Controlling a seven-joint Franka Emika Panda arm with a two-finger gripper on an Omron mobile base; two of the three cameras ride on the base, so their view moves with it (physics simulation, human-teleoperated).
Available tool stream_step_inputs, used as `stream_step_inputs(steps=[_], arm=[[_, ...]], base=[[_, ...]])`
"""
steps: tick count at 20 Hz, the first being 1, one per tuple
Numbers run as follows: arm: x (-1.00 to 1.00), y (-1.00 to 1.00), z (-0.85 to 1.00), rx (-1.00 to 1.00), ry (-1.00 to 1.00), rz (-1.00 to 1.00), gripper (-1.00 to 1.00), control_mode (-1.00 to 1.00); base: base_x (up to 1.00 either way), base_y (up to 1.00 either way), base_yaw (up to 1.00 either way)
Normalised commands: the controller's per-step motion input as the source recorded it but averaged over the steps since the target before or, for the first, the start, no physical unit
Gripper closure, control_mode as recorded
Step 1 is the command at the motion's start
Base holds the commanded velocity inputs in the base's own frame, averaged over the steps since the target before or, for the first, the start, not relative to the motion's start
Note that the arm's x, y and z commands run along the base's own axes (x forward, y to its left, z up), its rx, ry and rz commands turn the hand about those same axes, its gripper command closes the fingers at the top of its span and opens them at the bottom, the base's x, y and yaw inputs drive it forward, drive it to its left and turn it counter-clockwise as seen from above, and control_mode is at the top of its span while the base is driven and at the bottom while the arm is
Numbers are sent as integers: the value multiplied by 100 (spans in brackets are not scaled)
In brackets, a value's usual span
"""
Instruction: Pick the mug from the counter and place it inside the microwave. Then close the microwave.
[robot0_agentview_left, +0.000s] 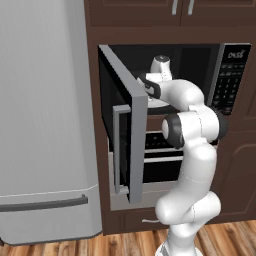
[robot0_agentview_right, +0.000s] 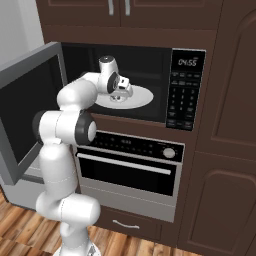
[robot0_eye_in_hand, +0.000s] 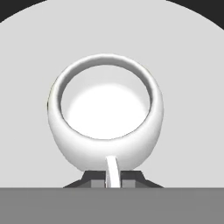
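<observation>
**Mug over the turntable, door yet to shut**

The arm reaches into the open microwave and the tool is clamped on the handle of the mug. From the hand view the mug sits upright, mouth toward the camera, near the middle of the white turntable, well clear of its rim. Whether its base already touches the plate I cannot tell.

To finish this step well, I would judge the thing to do is bring the mug straight down until it rests, part the fingers only then, and pull the hand back along the line of the handle so the mug is not dragged or tipped. The retreat must clear the cavity's front edge and the door, which stands swung wide at the arm's left. Only after that comes the push on the door.

The hand view gives the grip and the mug's centring on the turntable, which the base views cannot: there the wrist hides the mug. The left base view shows the door edge-on with its grey handle. The right base view shows the keypad and the oven below.
</observation>
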Motion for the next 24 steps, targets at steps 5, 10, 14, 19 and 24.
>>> stream_step_inputs(steps=[5, 10, 14, 19, 24], arm=[[0, 0, 0, 0, 0, 0, -100, -100], [-5, 0, 0, 0, 0, 0, -100, -100], [-36, 0, 0, 0, -12, 0, -100, -100], [-60, 0, 0, 0, -15, 0, -100, -100], [-76, 0, 0, 0, -11, 0, -100, -100]], base=[[0, 0, 0], [0, 0, 0], [0, 0, 0], [0, 0, 0], [0, 0, 0]])
